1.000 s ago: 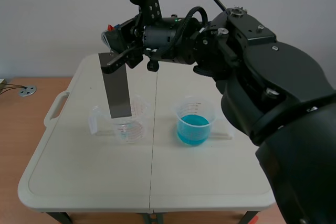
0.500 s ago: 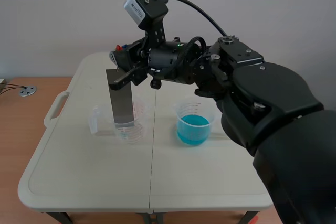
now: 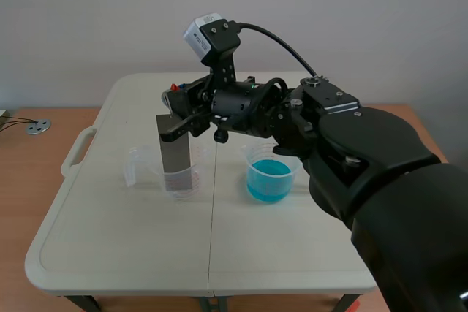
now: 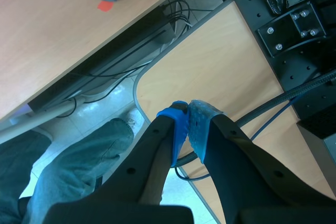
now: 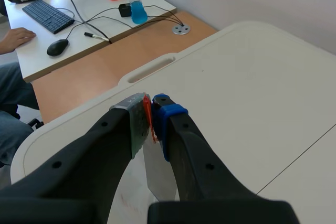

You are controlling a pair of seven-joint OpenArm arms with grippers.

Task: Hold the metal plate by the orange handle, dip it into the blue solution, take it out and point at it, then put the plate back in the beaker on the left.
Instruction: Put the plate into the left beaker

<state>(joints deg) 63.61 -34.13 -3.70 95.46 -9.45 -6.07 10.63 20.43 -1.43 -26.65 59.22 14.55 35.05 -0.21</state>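
Off at the left, away from the work, the left tool (image 4: 188, 123) is hanging over the floor with its two pads pressing together on nothing. On the left half of the tabletop (image 3: 110, 242) the clear beaker (image 3: 191, 180) is standing upright, and the metal plate (image 3: 174, 158) is sitting upright inside it, its lower end down within the beaker's wall. Just above, the right tool (image 3: 174, 111) is reaching in from the right and clamping the plate's orange handle (image 5: 147, 113) between its pads, so it is gripping firmly and carrying nothing else. Further right, the blue solution (image 3: 269, 178) is waiting in its own small beaker (image 3: 272, 153), apart from the clear one. The step in hand is setting the plate down into the clear beaker. The next move is calling for spreading the fingers and rising straight up.
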